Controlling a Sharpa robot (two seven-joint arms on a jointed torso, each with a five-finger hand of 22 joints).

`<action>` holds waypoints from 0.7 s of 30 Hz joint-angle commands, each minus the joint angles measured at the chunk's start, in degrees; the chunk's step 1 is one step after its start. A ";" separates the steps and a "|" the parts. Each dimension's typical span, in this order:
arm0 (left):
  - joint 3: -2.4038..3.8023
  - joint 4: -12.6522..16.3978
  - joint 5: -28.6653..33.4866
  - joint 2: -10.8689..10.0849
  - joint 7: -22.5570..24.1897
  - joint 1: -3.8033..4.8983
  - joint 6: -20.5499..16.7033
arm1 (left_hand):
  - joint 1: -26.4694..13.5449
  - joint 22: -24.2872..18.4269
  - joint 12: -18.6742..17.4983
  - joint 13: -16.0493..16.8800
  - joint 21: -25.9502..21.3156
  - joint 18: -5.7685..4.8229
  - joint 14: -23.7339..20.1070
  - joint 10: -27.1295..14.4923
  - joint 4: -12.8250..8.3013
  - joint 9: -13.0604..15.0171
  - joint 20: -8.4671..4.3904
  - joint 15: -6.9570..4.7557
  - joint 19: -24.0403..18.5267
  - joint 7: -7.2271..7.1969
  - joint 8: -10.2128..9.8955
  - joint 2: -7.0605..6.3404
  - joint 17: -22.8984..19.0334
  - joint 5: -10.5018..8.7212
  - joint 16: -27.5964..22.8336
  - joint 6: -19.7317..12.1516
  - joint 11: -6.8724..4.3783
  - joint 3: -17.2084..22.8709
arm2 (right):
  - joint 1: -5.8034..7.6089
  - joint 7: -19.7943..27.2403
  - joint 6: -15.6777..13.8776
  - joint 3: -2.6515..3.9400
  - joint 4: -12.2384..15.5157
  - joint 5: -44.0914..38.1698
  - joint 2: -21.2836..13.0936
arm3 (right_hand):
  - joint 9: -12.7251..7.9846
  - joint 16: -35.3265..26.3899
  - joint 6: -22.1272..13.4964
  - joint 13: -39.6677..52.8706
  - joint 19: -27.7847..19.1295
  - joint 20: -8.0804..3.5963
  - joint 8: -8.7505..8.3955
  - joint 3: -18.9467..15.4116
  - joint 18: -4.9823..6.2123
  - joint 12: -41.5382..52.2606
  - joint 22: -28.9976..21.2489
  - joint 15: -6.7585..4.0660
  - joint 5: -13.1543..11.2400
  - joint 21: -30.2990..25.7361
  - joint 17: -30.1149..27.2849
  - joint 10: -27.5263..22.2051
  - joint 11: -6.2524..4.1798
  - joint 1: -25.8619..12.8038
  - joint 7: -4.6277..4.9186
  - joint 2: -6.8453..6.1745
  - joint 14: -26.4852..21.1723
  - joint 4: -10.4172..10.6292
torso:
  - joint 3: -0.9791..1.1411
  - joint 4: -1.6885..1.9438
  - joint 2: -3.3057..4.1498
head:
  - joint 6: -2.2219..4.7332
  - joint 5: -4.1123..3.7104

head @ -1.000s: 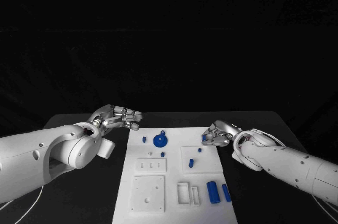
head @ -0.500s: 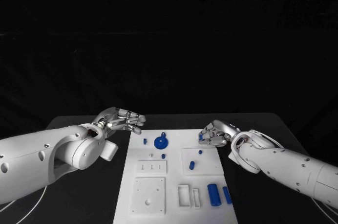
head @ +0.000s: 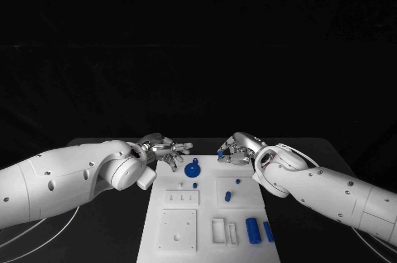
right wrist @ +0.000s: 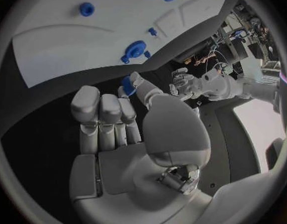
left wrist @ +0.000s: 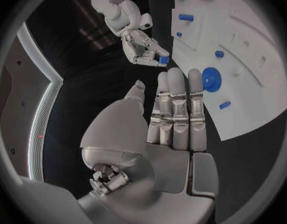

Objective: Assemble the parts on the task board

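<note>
The right hand (head: pixel 236 150) hangs over the far right corner of the task board (head: pixel 248 202), pinching a small blue part (head: pixel 221 154) between thumb and a fingertip; the left wrist view shows the same blue piece (left wrist: pixel 163 60) clamped at its fingertips. The left hand (head: pixel 166 149) hovers at the far left corner, fingers spread and holding nothing.

The step in hand looks like passing this piece to the left hand. To do it well, the right hand should likely bring the part across to the left hand's fingers, keeping the pinch firm near the top so the lower end is free for them to grasp; which socket it belongs in I cannot tell.

The board is a matte white plate with raised rectangular blocks and shallow slots. The parts are smooth blue plastic: a round disc with a hub (head: pixel 193 170) near the far edge, a thick cylinder (head: pixel 253 230) and a slimmer peg (head: pixel 268 231) lying side by side at the near right edge.
</note>
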 commanded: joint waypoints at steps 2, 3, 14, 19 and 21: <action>0.01 -1.13 -3.26 1.61 -6.60 0.17 4.14 | -2.91 5.11 3.37 3.20 5.23 -0.75 -2.57 2.26 3.49 13.23 -0.26 -0.36 -3.33 -0.86 0.60 -2.41 1.68 0.04 7.37 -0.10 -0.70 2.55 | 0.33 -4.70 1.79 -0.02 1.10 -3.67 1.75 | 0.25 -0.26 2.30 -0.01 2.87 -0.43 0.38 0.39 -0.24 -0.23 6.27 -0.36 0.49 -0.24 -0.04 -0.01 -0.25 0.08 -0.94 -0.64 -0.07 0.03 | -0.26 0.00 -0.66 | -0.23 0.26; 0.00 -1.32 -3.46 1.93 -6.83 0.17 4.21 | -3.26 5.47 3.66 3.71 5.47 -0.79 -2.87 2.17 4.20 16.19 -0.28 -0.30 -3.58 -0.92 0.89 -2.70 1.57 -0.12 7.92 -0.41 -0.62 2.99 | 0.39 -4.91 1.96 -0.05 1.29 -3.77 2.18 | 0.24 -0.26 2.21 -0.01 2.87 -0.43 0.38 0.43 -0.24 -0.22 6.27 -0.35 0.51 -0.25 -0.03 -0.01 -0.23 0.02 -0.92 -0.67 -0.06 0.07 | -0.31 0.00 -0.72 | -0.25 0.33; -0.09 -2.14 -6.52 3.99 -8.41 0.15 3.96 | -6.90 7.89 4.51 7.20 6.10 -0.68 -4.52 0.43 7.31 43.87 -0.12 -0.32 -4.75 -1.68 -0.02 -3.83 -1.45 -0.11 11.49 -3.04 -0.64 5.18 | 0.58 -6.13 3.04 -0.37 3.19 -4.37 4.87 | 0.25 -0.27 1.91 0.04 2.90 -0.40 0.40 0.65 -0.22 -0.18 6.29 -0.31 0.74 -0.20 0.00 -0.03 -0.21 -0.10 -0.84 -0.74 -0.05 0.16 | -0.48 0.02 -0.81 | -0.50 0.51; -0.11 -2.22 -8.55 4.64 -9.49 0.15 3.76 | -7.09 7.93 4.33 7.22 5.73 -0.61 -5.02 -0.61 7.33 43.99 0.18 -0.01 -5.09 -1.28 -0.03 -4.34 -1.93 -0.25 11.42 -4.28 -0.28 5.22 | 0.60 -6.38 3.40 -0.43 3.75 -4.43 5.39 | 0.25 -0.25 1.89 0.05 2.91 -0.40 0.39 0.69 -0.21 -0.17 6.30 -0.31 0.86 -0.17 0.03 -0.04 -0.23 -0.11 -0.83 -0.71 -0.04 0.16 | -0.50 -0.01 -0.73 | -0.51 0.63; -0.11 -2.25 -9.46 4.88 -10.04 0.15 3.72 | -7.04 7.94 4.19 7.16 5.62 -0.61 -5.19 -1.04 7.36 43.82 0.27 0.10 -5.20 -1.10 -0.08 -4.73 -2.03 -0.31 11.44 -4.75 -0.12 5.21 | 0.60 -6.45 3.50 -0.46 3.96 -4.44 5.57 | 0.25 -0.25 1.89 0.05 2.91 -0.40 0.39 0.69 -0.20 -0.17 6.30 -0.31 0.86 -0.17 0.03 -0.04 -0.23 -0.11 -0.83 -0.71 -0.04 0.16 | -0.46 -0.01 -0.73 | -0.49 0.69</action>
